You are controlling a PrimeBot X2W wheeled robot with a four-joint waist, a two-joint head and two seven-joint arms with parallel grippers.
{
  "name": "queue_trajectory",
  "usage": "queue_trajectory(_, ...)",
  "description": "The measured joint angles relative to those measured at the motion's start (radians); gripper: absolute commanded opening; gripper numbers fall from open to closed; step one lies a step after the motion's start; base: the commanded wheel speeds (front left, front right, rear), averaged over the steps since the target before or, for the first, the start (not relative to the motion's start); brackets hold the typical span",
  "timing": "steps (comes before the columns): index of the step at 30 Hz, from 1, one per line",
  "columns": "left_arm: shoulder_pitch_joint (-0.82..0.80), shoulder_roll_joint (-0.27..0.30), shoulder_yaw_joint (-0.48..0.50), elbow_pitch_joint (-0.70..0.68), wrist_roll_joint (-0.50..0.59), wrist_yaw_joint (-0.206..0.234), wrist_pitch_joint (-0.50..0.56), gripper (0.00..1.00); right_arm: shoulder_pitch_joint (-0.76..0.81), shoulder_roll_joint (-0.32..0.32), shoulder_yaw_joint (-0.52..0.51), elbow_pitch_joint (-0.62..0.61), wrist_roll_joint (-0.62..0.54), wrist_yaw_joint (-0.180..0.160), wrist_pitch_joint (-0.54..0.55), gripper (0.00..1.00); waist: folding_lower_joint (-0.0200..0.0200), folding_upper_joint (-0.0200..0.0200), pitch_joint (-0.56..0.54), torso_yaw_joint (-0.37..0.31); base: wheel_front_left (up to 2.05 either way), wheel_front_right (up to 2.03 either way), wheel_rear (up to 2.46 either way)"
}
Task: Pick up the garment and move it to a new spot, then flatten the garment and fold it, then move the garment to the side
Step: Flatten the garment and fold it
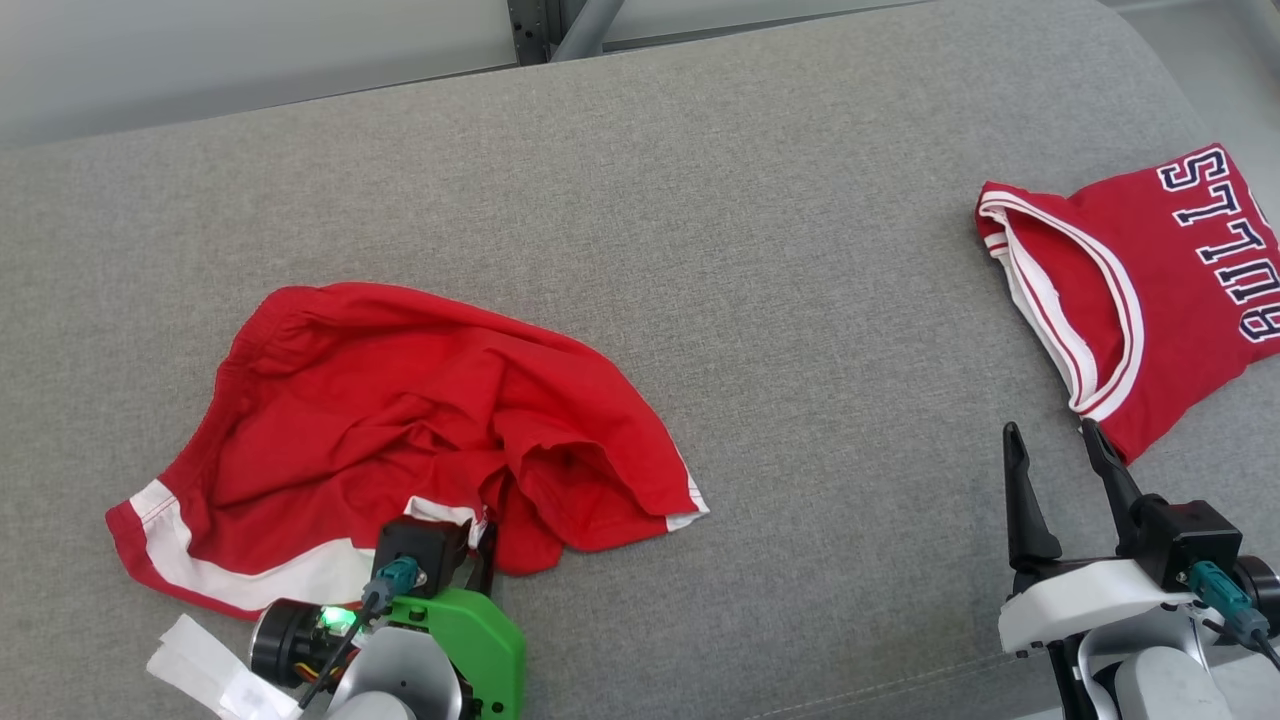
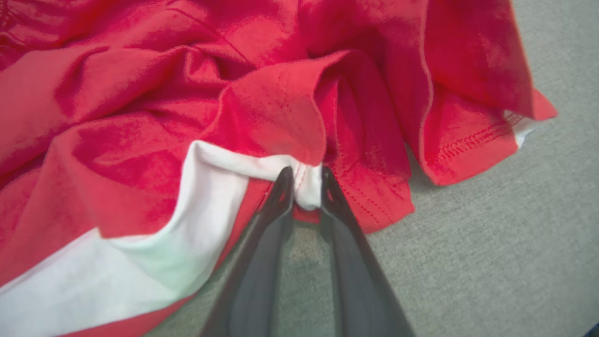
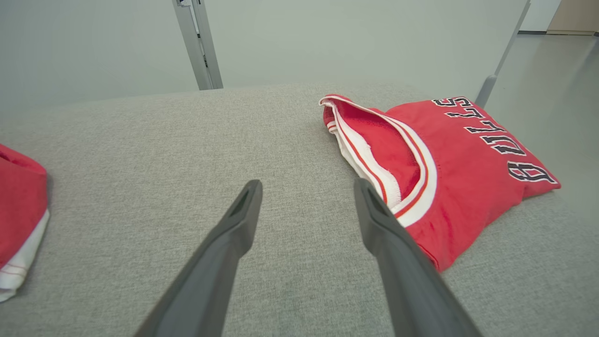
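The garment [image 1: 400, 400] is a pair of red shorts with white side stripes, lying crumpled on the left of the grey cushioned surface [image 1: 760, 260]. My left gripper [image 1: 484, 545] is at its near edge. In the left wrist view the two dark fingers pinch a white fold of the garment's [image 2: 140, 117] hem, with my left gripper [image 2: 306, 183] still closing on it. My right gripper [image 1: 1050, 432] stands open at the lower right, with nothing between its fingers. In the right wrist view my right gripper [image 3: 308, 186] points over bare cushion, and a corner of the garment [image 3: 18, 201] shows at far left.
A folded red jersey [image 1: 1180, 270] with white trim and dark lettering lies at the far right, just beyond my right fingertips; in the right wrist view the jersey [image 3: 468, 173] is right of the fingers. White paper strips [image 1: 200, 665] lie at the lower left. A metal post [image 3: 199, 42] rises behind the cushion.
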Motion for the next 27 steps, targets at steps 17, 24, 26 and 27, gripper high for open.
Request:
queue_trajectory(17,-0.016,0.009,-0.041,-0.121,0.014,-0.009,0.034,0.00,0.000,0.000,0.009,0.008,0.005,0.000,0.000,1.00,0.0000,0.0000,-0.006,-0.017,0.00,0.00,0.00)
queue_trajectory(24,-0.050,-0.008,-0.107,-0.157,0.042,-0.044,0.068,0.00,-0.003,0.000,0.008,0.008,0.015,0.000,0.000,1.00,0.0000,0.0000,0.002,-0.042,0.00,0.00,0.00)
queue_trajectory(26,-0.083,-0.044,-0.141,-0.175,0.063,-0.057,0.085,0.00,-0.012,0.000,0.008,0.007,0.022,0.000,0.000,1.00,0.0000,0.0000,0.009,-0.056,0.00,0.00,0.00)
queue_trajectory(27,-0.096,-0.059,-0.154,-0.179,0.067,-0.064,0.086,0.00,-0.015,0.000,0.007,0.007,0.024,0.000,0.000,1.00,0.0000,0.0000,0.012,-0.061,0.00,0.00,0.00)
